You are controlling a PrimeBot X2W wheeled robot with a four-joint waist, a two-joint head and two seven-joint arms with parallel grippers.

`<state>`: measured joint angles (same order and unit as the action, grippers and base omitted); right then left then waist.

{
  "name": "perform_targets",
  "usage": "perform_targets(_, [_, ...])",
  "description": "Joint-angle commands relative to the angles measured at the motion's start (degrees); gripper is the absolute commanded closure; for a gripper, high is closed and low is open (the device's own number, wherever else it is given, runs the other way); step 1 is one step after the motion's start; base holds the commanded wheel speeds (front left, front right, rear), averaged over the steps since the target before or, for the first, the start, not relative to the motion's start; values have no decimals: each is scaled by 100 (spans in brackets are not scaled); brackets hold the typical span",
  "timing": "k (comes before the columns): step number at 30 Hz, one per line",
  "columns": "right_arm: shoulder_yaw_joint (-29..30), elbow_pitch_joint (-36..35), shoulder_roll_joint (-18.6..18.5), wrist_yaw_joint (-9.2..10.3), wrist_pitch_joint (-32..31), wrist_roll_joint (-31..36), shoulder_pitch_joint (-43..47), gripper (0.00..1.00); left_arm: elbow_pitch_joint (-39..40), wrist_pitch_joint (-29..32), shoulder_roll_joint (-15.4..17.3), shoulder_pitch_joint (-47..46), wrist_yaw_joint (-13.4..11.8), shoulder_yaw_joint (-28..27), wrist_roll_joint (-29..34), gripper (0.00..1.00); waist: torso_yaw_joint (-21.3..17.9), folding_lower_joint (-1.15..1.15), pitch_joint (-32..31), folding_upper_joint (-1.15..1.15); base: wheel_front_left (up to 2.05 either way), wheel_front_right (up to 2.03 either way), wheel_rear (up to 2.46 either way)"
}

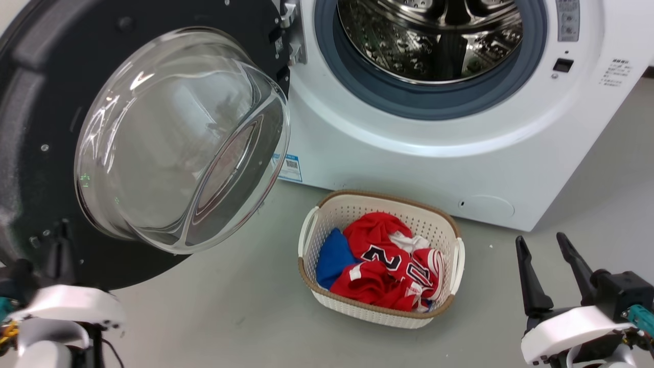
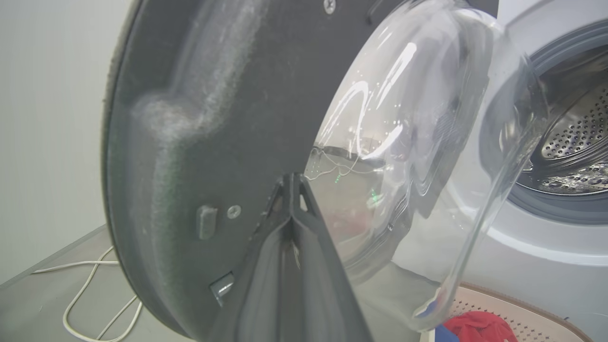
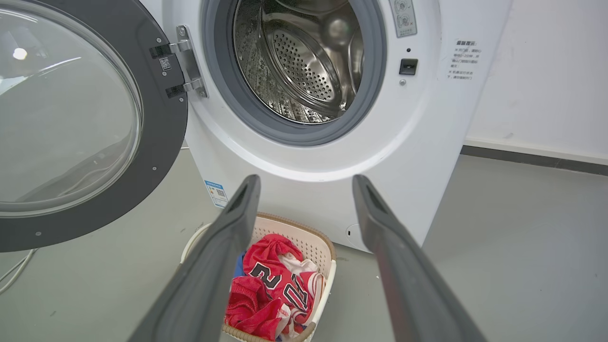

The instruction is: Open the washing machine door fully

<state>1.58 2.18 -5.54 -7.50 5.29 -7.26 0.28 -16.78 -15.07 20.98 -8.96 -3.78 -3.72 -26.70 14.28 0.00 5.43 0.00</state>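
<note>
Presently, the washing machine door (image 1: 30, 128) is seen swung wide on its hinge, left of the steel drum (image 1: 429, 41). The left gripper (image 2: 289, 179) is held at the door's black inner face, jaws closed on nothing. The right gripper (image 1: 541, 239) is held right of the laundry basket (image 1: 388, 197), jaws spread open.

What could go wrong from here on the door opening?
1. The left end effector, fingers closed, points at the washing machine door on its inner face, right beside the glass bowl; a slip could scrape the glass.
2. A white cable lies on the floor by the door; the base might catch it.
3. The laundry basket sits near the open right end effector; a swing could knock it.
</note>
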Motion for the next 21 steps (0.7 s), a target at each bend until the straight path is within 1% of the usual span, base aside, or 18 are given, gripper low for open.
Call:
perform_targets(1, [4, 41, 28, 1, 37, 10, 78, 0, 158, -13, -45, 115, -26, 99, 95, 100, 10, 0, -108, 0, 0, 0, 0])
perform_targets(6, [-34, 104, 93, 1, 48, 11, 170, 0, 859, 136, -141, 535, -137, 405, 310, 100, -45, 0, -342, 0, 0, 0, 0])
perform_targets(10, [-27, 104, 123, 2, 68, 42, 241, 0, 1454, 362, -281, 823, -235, 673, 436, 100, -143, 0, -477, 0, 0, 0, 0])
perform_targets(14, [-58, 81, 146, 1, 29, 75, 268, 0, 1852, 637, -403, 878, -177, 1134, 598, 100, -302, 0, -548, 0, 0, 0, 0])
perform_targets(17, [-108, 62, 148, 1, -5, 88, 238, 0, 1908, 781, -513, 781, -85, 1483, 691, 100, -486, 0, -581, 0, 0, 0, 0])
perform_targets(21, [-196, 33, 136, 1, -33, 125, 217, 0, 1616, 764, -622, 694, -1, 1758, 787, 100, -788, 0, -619, 0, 0, 0, 0])
